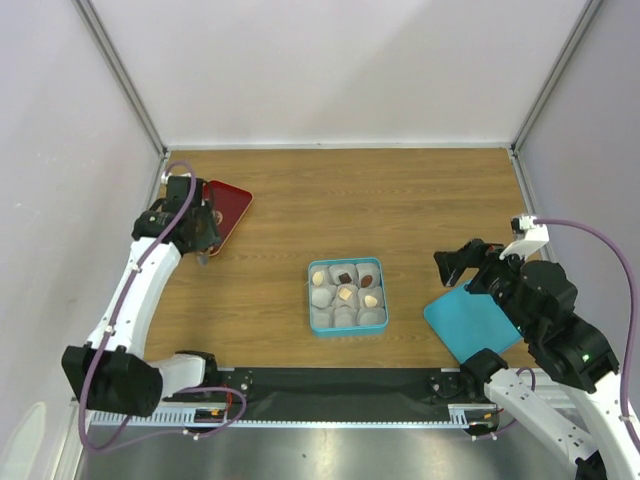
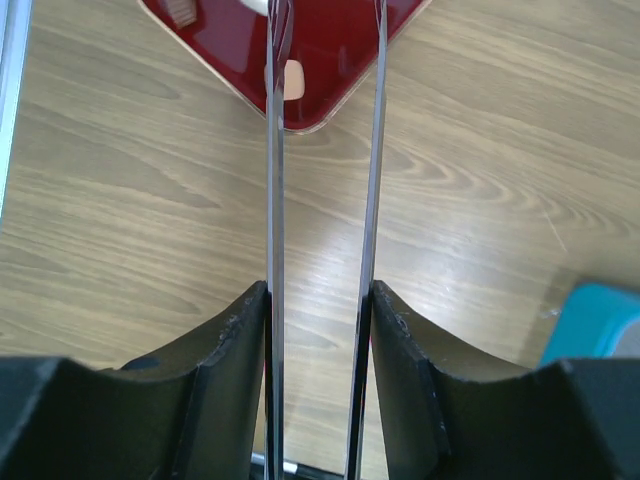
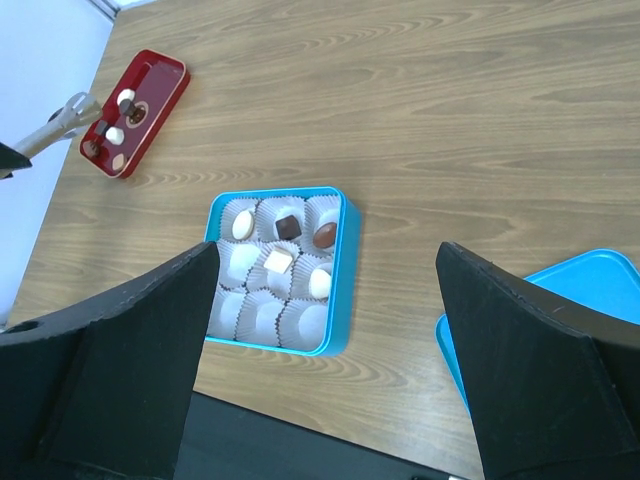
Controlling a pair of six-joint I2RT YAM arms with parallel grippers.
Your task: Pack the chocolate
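table (image 1: 420, 200): blue box (image 3: 341, 280) centre, five chocolates (image 3: 288, 226) already in its cups. The red tray (image 1: 236, 203) at the box's 10 o'clock holds the rest. Nearer arm: left gripper (image 2: 318, 310), clamped on the tongs (image 2: 276, 200). At the box's 3 o'clock, right gripper (image 3: 325, 265) is spread wide, empty. Left wrist view: tongs run 6-to-12, blades parted, tan piece (image 2: 293, 80) at 12, between them, hugging the left blade. Tip height: can't tell.

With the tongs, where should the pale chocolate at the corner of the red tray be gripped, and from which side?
Probably its two opposite flanks, coming straight down from above. The pale chocolate lies low inside the red tray, whose raised rim would block a sideways approach. One blade of the tongs stands right beside it; the other is apart.
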